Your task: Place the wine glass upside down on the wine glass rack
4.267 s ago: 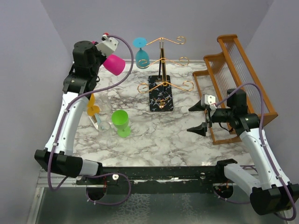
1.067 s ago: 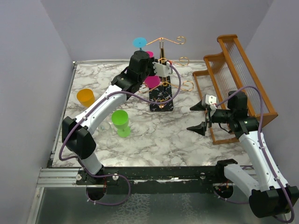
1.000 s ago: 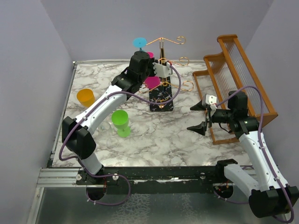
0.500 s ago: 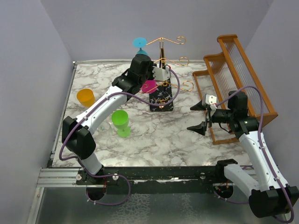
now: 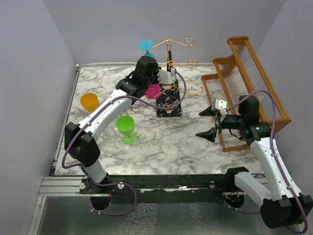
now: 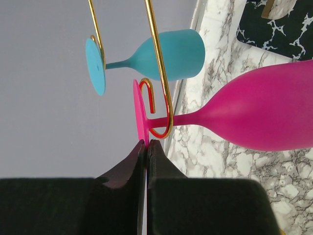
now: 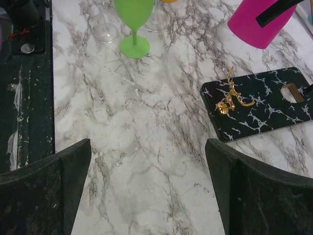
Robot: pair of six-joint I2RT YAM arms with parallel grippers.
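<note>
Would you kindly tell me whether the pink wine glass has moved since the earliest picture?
Yes. The pink wine glass has moved right, from the far-left corner to the gold rack, its stem hooked into it.

Marble tabletop carried six things. Wine glass rack stood on its black speckled base, mid-table toward the far edge. Wooden slatted rack sat along the right edge, up to the far right corner. Orange cup sat near the left edge. Green wine glass stood upright left of centre, with two clear glasses just beside it on the left side.
</note>
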